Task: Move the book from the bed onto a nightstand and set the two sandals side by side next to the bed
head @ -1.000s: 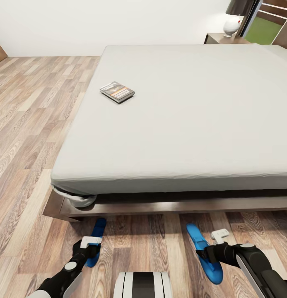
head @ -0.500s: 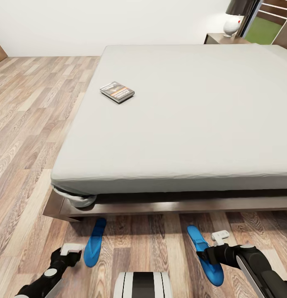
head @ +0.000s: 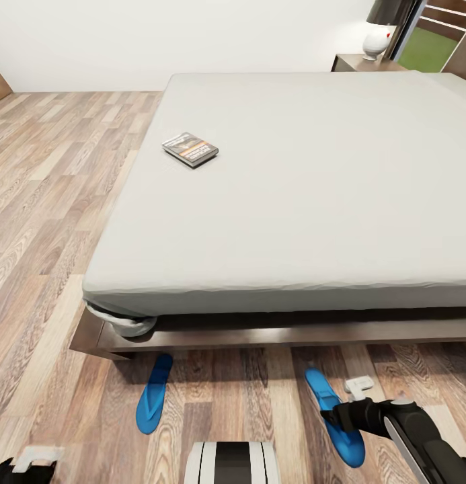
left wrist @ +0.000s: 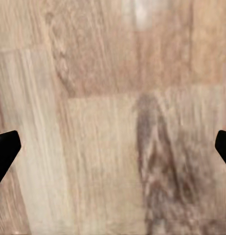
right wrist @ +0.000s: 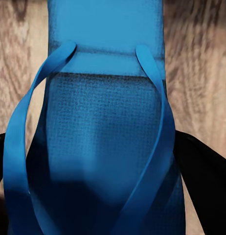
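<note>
Directly between right gripper (head: 335, 417) fingers: sandal (head: 335, 417)

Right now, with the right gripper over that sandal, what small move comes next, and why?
Probably shift the right sandal left, the right gripper being already closed on it. The right wrist view shows its fingers either side of the sole. The left sandal lies well apart by the bed, so this one likely needs shifting toward it.

white wall (head: 125, 40), wood-plank floor (head: 44, 202), lamp (head: 384, 27)
</note>
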You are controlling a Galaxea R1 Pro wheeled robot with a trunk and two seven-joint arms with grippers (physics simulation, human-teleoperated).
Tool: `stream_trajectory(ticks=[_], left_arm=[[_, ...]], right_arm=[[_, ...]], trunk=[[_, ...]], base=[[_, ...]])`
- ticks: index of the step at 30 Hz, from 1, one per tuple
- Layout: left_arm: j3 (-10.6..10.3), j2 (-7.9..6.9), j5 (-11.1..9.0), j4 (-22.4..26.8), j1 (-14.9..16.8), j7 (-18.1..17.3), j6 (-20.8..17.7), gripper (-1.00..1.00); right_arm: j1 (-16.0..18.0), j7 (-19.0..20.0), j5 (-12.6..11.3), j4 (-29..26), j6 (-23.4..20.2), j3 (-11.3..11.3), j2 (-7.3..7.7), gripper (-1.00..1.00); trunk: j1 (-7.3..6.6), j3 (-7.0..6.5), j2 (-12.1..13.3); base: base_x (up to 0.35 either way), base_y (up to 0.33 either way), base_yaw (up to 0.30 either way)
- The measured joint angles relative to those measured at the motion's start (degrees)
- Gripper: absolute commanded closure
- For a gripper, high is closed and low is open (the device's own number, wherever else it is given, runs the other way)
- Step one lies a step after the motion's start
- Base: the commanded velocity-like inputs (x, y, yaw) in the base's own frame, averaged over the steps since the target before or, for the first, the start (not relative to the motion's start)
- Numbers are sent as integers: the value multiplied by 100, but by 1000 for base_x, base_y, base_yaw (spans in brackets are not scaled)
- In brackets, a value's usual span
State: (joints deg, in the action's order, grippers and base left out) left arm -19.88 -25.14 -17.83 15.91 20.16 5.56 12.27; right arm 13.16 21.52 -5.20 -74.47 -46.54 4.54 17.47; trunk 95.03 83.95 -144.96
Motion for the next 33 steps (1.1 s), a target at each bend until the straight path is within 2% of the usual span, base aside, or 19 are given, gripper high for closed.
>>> stream_trajectory(ticks=[3,6,13,21,30,33], left_arm=[[0,-156,-45,-89,-191,0,4,-100],[-5,-210,-91,-263,-268,0,16,-100],[-9,-261,-207,-578,-351,4,17,-100],[-15,-262,-226,-904,-414,4,20,-100],[-19,-262,-220,-948,-424,10,-3,-100],[-19,-262,-219,-950,-451,10,-1,-100]], right_arm=[[4,-81,1,190,16,-5,-48,100],[10,-252,-7,329,54,-10,-142,100],[38,-771,-27,485,220,-13,-468,100],[74,-886,-26,594,330,-20,-640,100],[80,-897,-11,668,391,-45,-685,100],[80,-902,-13,672,602,-59,-687,100]], trunk=[[0,0,0],[0,0,0],[0,0,0],[0,0,0],[0,0,0],[0,0,0]], base=[[0,0,0],[0,0,0],[0,40,0],[0,92,0],[0,113,0],[0,44,0]])
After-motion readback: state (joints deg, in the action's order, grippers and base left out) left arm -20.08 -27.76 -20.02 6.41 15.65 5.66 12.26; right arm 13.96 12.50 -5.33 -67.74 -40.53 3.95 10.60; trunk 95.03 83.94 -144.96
